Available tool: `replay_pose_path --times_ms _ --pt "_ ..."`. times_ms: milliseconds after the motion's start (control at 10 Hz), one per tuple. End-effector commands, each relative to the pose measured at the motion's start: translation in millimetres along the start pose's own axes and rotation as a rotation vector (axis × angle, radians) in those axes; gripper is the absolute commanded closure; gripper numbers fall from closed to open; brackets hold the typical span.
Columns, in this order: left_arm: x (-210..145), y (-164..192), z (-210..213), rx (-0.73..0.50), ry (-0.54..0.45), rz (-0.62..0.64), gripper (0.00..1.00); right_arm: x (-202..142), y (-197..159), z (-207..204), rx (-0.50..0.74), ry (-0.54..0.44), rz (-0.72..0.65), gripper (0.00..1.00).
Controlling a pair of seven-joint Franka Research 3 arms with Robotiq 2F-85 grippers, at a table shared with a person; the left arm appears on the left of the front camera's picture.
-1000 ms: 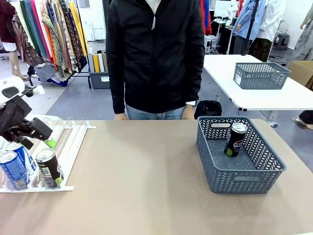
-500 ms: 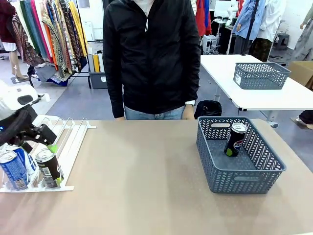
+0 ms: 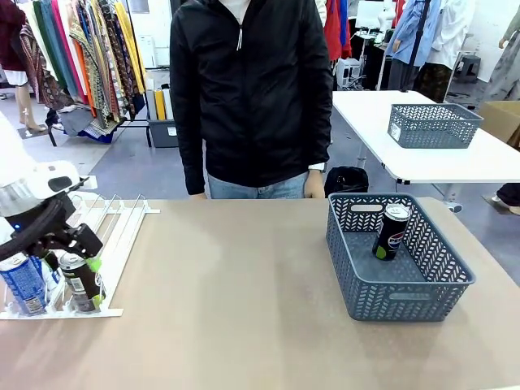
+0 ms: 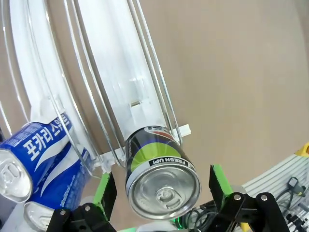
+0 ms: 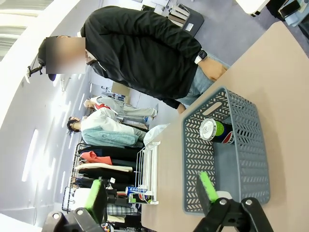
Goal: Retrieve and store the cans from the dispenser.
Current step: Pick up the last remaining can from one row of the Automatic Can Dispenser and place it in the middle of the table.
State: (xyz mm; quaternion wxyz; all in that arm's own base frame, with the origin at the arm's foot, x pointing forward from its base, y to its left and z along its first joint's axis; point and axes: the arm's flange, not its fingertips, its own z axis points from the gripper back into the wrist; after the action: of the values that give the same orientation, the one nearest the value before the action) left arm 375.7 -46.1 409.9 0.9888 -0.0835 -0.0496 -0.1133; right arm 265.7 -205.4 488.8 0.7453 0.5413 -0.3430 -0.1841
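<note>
The left gripper (image 4: 161, 191) stands wide open, holding nothing. Its flat green pads (image 4: 105, 193) flank a black-and-green can (image 4: 159, 159) with a narrow gap showing on each side. The can's smooth silver top with its pull tab faces straight back between the fingers. This can lies at the low end of the dispenser (image 4: 116, 72), a white rack of thin curved wire rails running away beyond the fingertips. Just outside one finger lies a glossy blue can (image 4: 41, 154) with white lettering. A silver rim beneath it seems to be another can, though it is cut off. A second ago this gripper hung higher over the rails with the can uncovered; it has since dropped to straddle it. The right gripper (image 5: 151, 191) is open too and grips nothing. Well beyond its fingers a black Pepsi can (image 5: 217, 131) leans inside a grey lattice plastic basket (image 5: 193, 140) on the matte tan table (image 3: 244, 309).
</note>
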Motion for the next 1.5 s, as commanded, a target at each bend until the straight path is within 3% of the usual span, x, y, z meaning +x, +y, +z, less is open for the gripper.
replay_pose_path --times_ms 0,400,500,600,700,1200,1400 --pt "-25.3 -8.9 -18.0 0.039 0.003 0.002 0.0 3.3 0.7 -2.0 0.024 -0.017 0.023 0.0" --pt "-23.8 -10.1 -22.9 0.051 0.018 -0.006 0.0 3.3 0.7 -2.0 0.024 -0.017 0.023 0.0" --pt "-23.8 -10.0 -22.9 0.055 0.006 -0.003 0.13 3.3 0.7 -2.0 0.024 -0.017 0.023 0.0" --pt "-22.9 -10.1 -23.2 0.064 0.007 -0.002 0.73 3.3 0.7 -2.0 0.024 -0.017 0.023 0.0" --pt "-23.0 -10.4 -23.4 0.069 -0.001 -0.003 1.0 3.3 0.7 -2.0 0.024 -0.017 0.023 0.0" --pt "-22.4 -9.7 -20.9 0.087 -0.017 0.002 1.0 3.3 0.7 -2.0 0.024 -0.017 0.023 0.0" --pt "-28.0 -13.4 12.4 0.081 -0.049 -0.003 1.0 3.3 0.7 -2.0 0.024 -0.017 0.023 0.0"
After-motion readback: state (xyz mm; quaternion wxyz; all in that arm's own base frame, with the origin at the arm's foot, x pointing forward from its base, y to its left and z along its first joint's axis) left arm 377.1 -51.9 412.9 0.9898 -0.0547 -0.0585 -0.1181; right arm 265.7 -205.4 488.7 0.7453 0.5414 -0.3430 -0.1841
